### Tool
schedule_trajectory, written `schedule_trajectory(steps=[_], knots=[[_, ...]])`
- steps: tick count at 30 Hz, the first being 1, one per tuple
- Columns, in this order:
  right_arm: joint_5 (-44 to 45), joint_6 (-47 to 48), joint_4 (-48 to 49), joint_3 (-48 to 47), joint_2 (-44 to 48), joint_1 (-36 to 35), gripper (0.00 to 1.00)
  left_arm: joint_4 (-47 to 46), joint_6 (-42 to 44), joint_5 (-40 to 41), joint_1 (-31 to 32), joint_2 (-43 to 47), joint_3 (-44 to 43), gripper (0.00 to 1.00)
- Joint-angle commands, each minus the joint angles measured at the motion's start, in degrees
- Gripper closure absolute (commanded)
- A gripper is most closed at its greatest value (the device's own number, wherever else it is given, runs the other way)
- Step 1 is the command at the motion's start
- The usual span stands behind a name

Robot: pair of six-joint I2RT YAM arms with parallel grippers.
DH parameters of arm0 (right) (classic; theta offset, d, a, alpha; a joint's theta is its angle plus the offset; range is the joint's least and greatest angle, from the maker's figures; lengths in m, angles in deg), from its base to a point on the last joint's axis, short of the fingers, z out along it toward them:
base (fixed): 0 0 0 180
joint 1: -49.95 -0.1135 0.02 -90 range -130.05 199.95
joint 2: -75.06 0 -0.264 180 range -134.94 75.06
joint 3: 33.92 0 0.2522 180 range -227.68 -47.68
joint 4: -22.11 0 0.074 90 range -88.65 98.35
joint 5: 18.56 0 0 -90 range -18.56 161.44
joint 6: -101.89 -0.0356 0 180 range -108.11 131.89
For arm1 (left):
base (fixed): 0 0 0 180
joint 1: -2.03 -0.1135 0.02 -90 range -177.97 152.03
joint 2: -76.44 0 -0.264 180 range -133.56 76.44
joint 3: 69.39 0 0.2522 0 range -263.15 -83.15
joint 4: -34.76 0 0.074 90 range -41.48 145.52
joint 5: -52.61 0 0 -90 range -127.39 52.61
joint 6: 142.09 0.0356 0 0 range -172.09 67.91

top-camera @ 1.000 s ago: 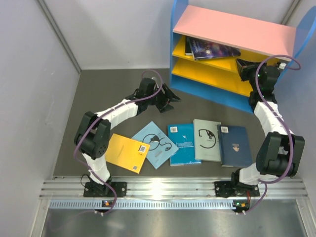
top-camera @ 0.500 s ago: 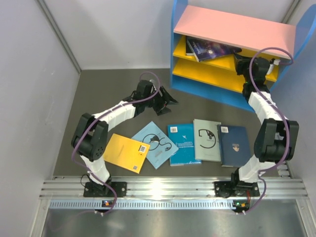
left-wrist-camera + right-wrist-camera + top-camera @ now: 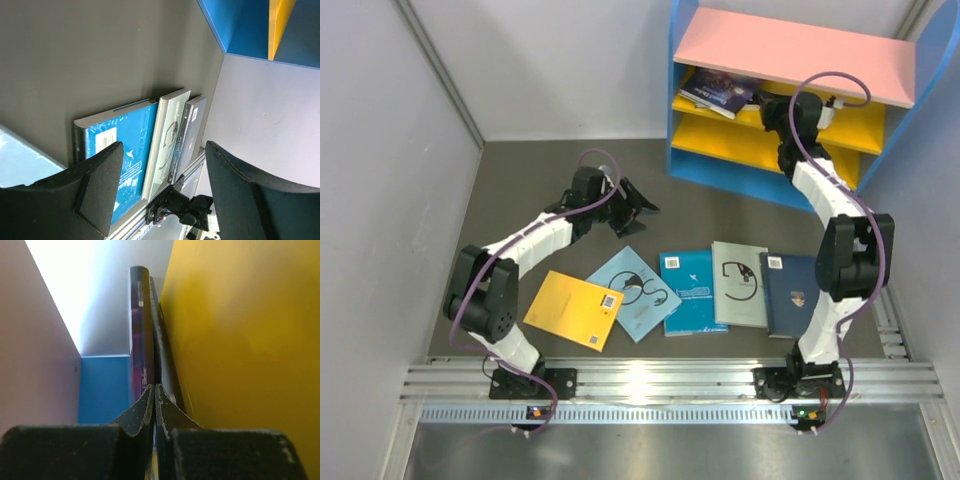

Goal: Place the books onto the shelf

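Purple galaxy book (image 3: 720, 93) lying askew on the shelf's (image 3: 790, 45) upper yellow board, right gripper (image 3: 155, 387) pressed together at its edge, pinching nothing. Could slip past or twist it if pushed off-centre. Left gripper (image 3: 162, 150) spread above the unshelved books (image 3: 695, 290).

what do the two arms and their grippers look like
Both the left arm and right arm have white link shells with bulky black joints and a purple cable looping alongside. The left gripper and right gripper have matte black, wedge-shaped fingers.
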Motion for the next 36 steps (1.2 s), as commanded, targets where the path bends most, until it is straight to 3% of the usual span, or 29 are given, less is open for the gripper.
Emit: schedule_trajectory(steps=[1,8,16,25,28,29,33,36], knots=[[3.34,-1.11,2.74,-8.83,-7.60,-3.50,1.00,-0.15,1.77,-2.08,-2.12,2.83,1.32,0.28],[2.64,-3.92,1.77,-16.07,-14.38,-7.19,1.00,0.56,2.38,-3.05,-4.59,3.09,2.64,0.28],[2.02,-4.72,2.73,-7.54,-9.11,-10.54,1.00,-0.06,1.59,-3.31,-4.85,2.21,1.85,0.28],[1.49,0.64,1.16,2.37,1.25,-5.36,0.97,1.70,2.82,-1.56,-4.85,3.70,1.68,0.28],[1.85,2.57,-0.25,6.16,5.74,-3.42,0.82,3.28,3.70,-0.94,-4.85,3.79,0.63,0.28],[1.67,2.93,-1.30,7.48,7.66,-2.37,0.69,3.80,3.79,-0.51,-4.85,3.79,0.27,0.28],[0.35,6.44,-4.19,10.99,13.37,0.09,0.45,6.26,4.75,0.46,-4.94,3.97,-1.40,0.28],[-1.05,13.27,-8.32,12.67,18.73,2.11,0.31,9.16,7.47,2.57,-5.20,5.11,-2.37,0.26]])
